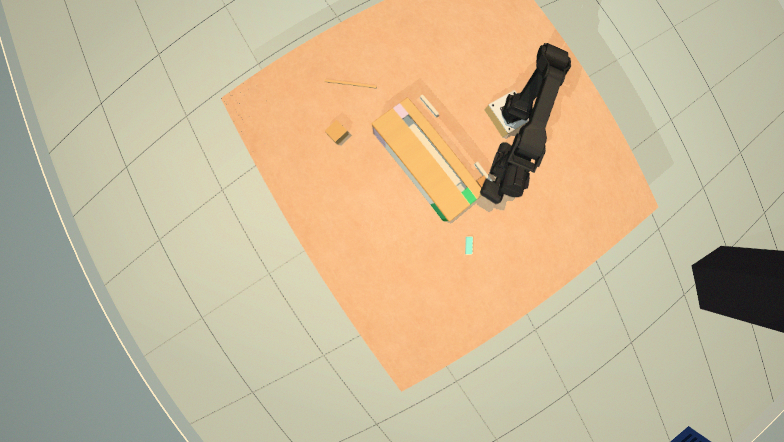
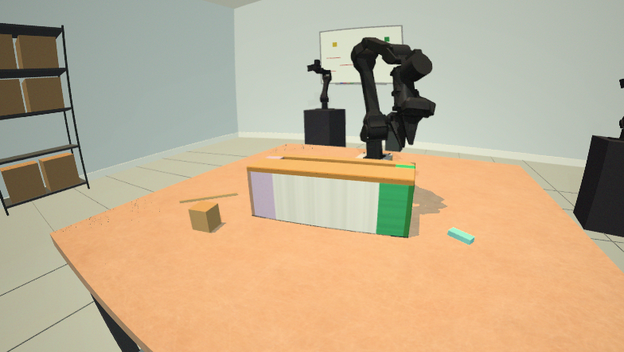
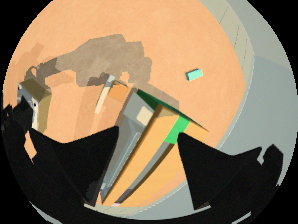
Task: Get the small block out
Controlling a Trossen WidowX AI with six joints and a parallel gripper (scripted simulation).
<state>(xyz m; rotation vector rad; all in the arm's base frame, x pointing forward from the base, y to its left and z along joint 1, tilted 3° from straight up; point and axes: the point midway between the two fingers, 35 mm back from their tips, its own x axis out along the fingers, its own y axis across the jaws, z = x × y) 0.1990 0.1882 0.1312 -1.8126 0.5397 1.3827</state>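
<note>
One box (image 1: pixel 426 159), one tan cube (image 1: pixel 337 131), perhaps two sticks; end effector (image 1: pixel 490 182) partly open, empty.

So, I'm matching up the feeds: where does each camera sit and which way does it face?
Top: overhead, looking down on the table; whole arm shows.
Exterior: across the table from the arm, facing the box back; whole arm shows.
Wrist: on the gripper, looking down past its dark fingers at the box's green end.
All three share the mint block.
</note>
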